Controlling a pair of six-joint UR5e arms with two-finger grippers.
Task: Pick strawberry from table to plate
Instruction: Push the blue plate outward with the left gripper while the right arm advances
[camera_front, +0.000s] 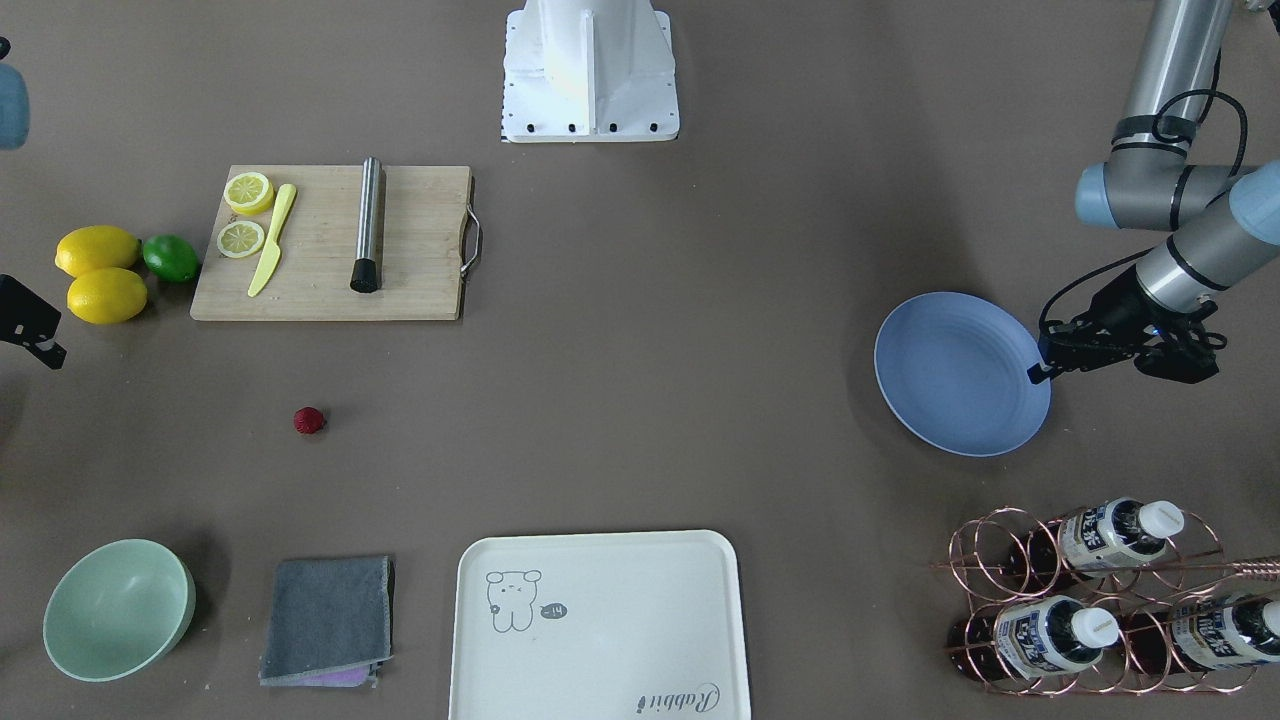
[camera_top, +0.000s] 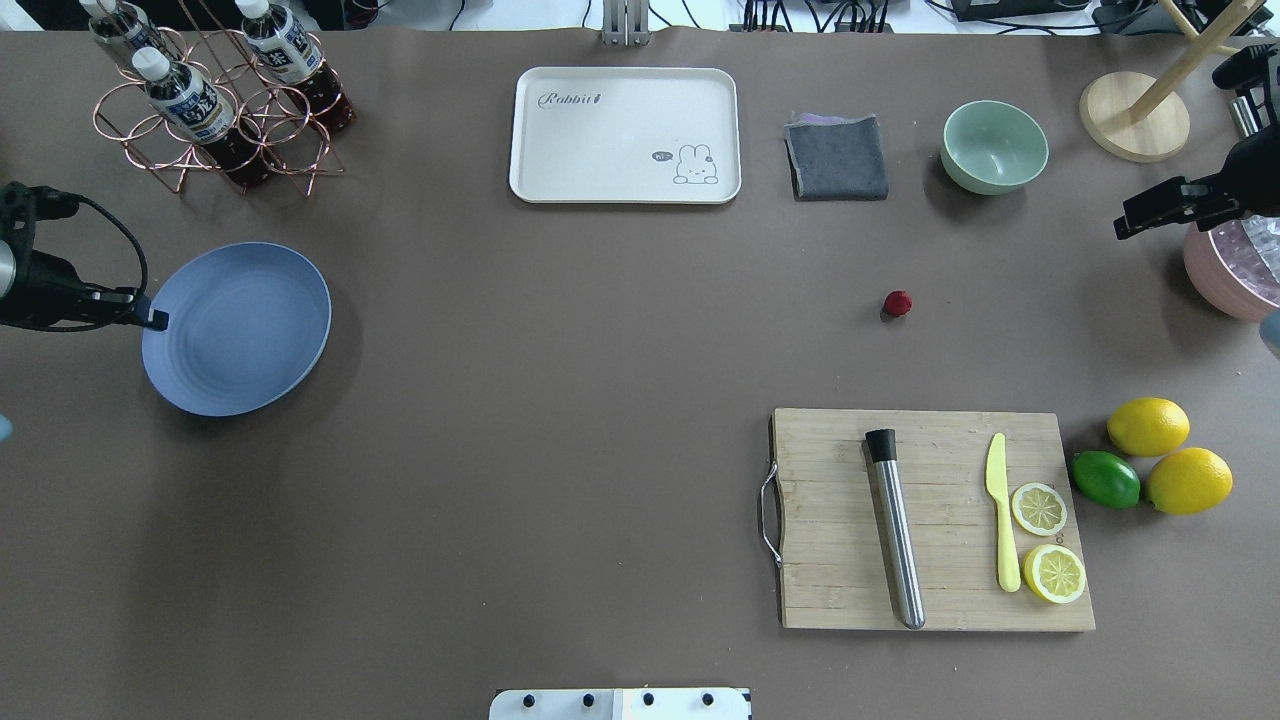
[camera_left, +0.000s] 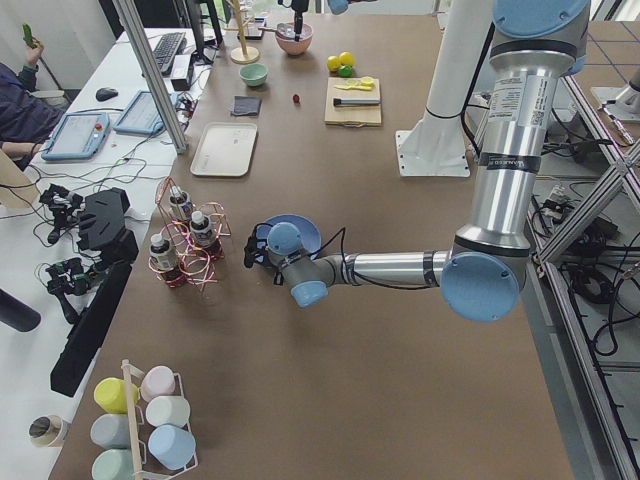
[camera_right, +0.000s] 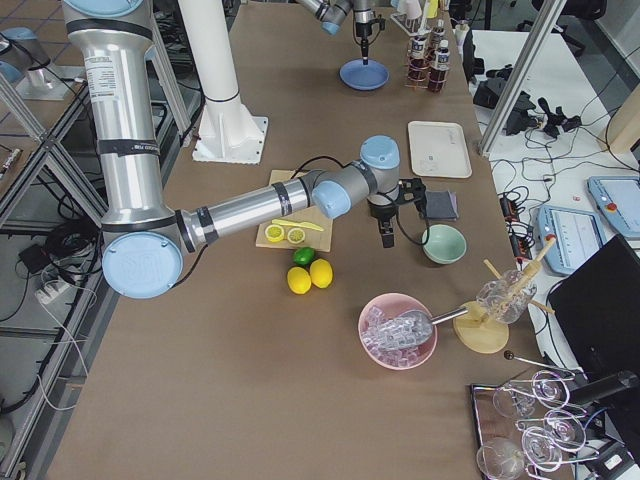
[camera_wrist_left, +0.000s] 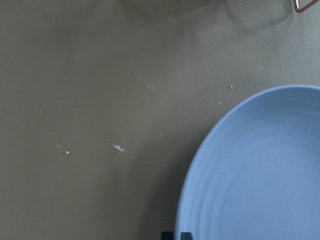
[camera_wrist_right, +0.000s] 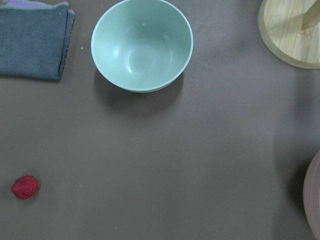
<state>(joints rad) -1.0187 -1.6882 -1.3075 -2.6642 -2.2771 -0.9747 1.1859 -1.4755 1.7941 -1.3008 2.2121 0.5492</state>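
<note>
Seen from overhead, a wooden cutting board lies at 4 o'clock from the centre. It carries a steel rod, a yellow knife and two lemon slices, with two lemons and a lime just beside it. A cream tray sits at 12 o'clock, a grey cloth and a green bowl at 1 o'clock, a wooden stand and a pink bowl at 2 o'clock, and a copper rack of bottles at 10 o'clock.
</note>
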